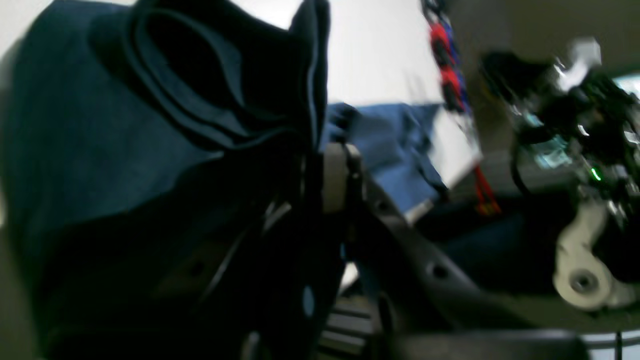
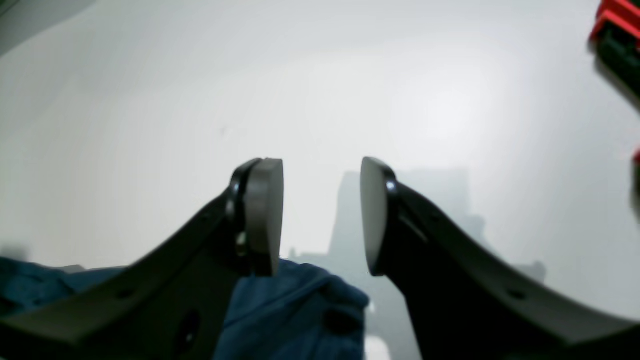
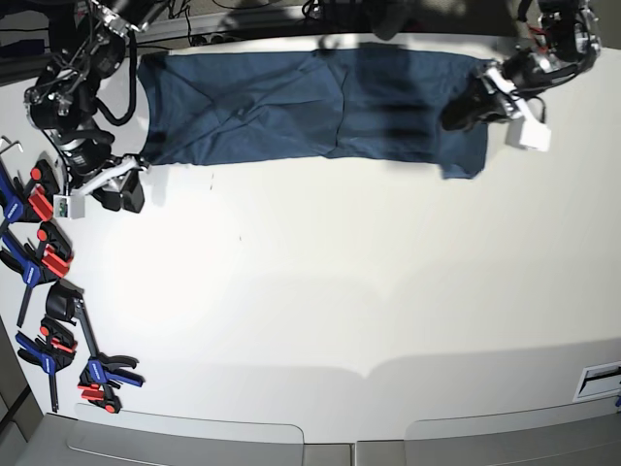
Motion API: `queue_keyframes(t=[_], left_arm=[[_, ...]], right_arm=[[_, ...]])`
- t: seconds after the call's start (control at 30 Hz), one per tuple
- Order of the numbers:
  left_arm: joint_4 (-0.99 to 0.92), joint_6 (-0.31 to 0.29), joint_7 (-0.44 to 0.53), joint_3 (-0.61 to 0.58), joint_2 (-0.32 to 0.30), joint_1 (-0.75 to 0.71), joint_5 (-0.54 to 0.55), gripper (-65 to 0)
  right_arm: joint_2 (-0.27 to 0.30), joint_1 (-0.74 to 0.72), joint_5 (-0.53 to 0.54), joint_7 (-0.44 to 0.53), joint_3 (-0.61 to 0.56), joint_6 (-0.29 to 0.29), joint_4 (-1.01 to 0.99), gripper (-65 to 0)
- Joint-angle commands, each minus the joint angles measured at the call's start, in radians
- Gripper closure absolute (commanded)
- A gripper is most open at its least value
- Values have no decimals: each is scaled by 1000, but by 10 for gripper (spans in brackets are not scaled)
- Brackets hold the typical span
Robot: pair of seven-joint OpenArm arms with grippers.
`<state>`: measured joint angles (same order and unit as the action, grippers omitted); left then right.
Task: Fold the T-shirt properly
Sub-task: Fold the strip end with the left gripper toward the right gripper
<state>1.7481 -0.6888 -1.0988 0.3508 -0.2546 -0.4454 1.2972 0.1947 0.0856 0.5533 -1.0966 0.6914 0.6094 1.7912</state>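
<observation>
Left gripper (image 3: 469, 107) grasps shirt (image 3: 310, 107) edge, cloth lifted. Right gripper (image 2: 322, 215) released, jaws apart, beside shirt's other end.

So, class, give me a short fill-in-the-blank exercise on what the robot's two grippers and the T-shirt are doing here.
1. The left gripper is shut on the ____.
2. The right gripper has its jaws ____, holding nothing.
3. The T-shirt lies along the ____ edge of the white table in the base view.
4. Red-and-blue ____ lie beside the right arm.

Missing words: T-shirt; open; far; clamps
</observation>
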Motion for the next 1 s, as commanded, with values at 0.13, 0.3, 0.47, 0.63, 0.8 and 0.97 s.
queue_keyframes(t=[0.13,0.3,0.47,0.63,0.8,0.97], left_arm=[[17,-9,22,-125,20,49,-14,0],[17,-9,35,-228,59,93,-66,0],[17,-9,63,-333,61,119,-127,0],[17,-9,82,-375,61,119,-157,0],[17,-9,91,-374,60,118,-156,0],[17,-9,121,-374,61,119,-156,0]], right_arm=[[15,-10,22,21,4,2,17,-233],[15,-10,22,19,4,2,17,-233],[15,-10,22,19,4,2,17,-233],[15,-10,22,18,4,2,17,-233],[15,-10,22,19,4,2,17,-233],[15,-11,26,19,4,2,17,-233]])
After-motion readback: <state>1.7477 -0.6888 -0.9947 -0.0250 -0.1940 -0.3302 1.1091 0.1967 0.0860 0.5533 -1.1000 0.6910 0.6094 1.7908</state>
